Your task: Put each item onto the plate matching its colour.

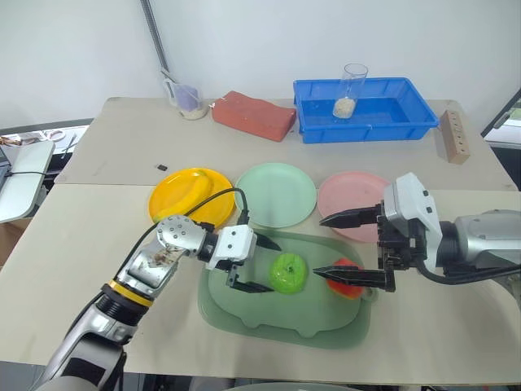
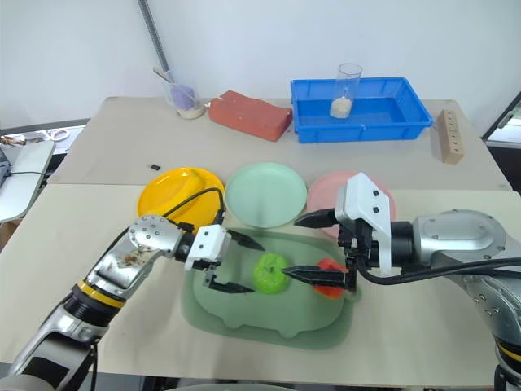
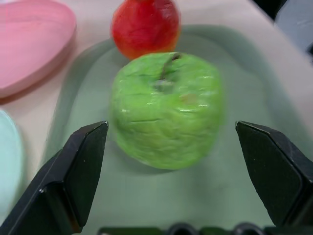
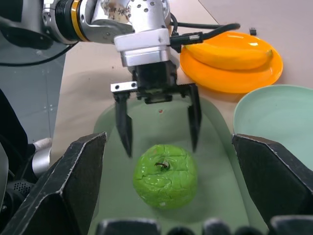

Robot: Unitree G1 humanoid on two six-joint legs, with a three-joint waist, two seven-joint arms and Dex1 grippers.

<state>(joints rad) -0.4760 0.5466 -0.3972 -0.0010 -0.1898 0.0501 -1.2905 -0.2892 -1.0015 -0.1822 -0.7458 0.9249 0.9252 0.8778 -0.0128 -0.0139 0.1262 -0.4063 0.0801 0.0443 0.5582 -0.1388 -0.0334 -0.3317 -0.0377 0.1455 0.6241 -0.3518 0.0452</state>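
On the dull-green tray (image 1: 244, 314), everything is keying off that landmark, so going left to right: the yellow plate (image 1: 175, 195) is sitting just beyond the tray's far-left corner and is already carrying the banana (image 4: 230, 51), so that pairing is looking done. The left gripper (image 1: 254, 265) is hovering over the tray's left half, jaws spread wide and holding nothing, lining up on the green apple (image 1: 288, 272), which is lying near the tray's middle, just off the fingertips; the approach is coming in low and sideways, probably so the fingers are straddling the fruit. The mint-green plate (image 1: 275, 194) is waiting empty just behind the tray. The red apple (image 3: 145, 27) is resting at the tray's right end, beside the green one, with the pink plate (image 1: 346, 195) empty just beyond that corner. The right gripper (image 1: 346, 248) is hanging above the tray's right end, also fully open and empty, likely standing by for the red apple.
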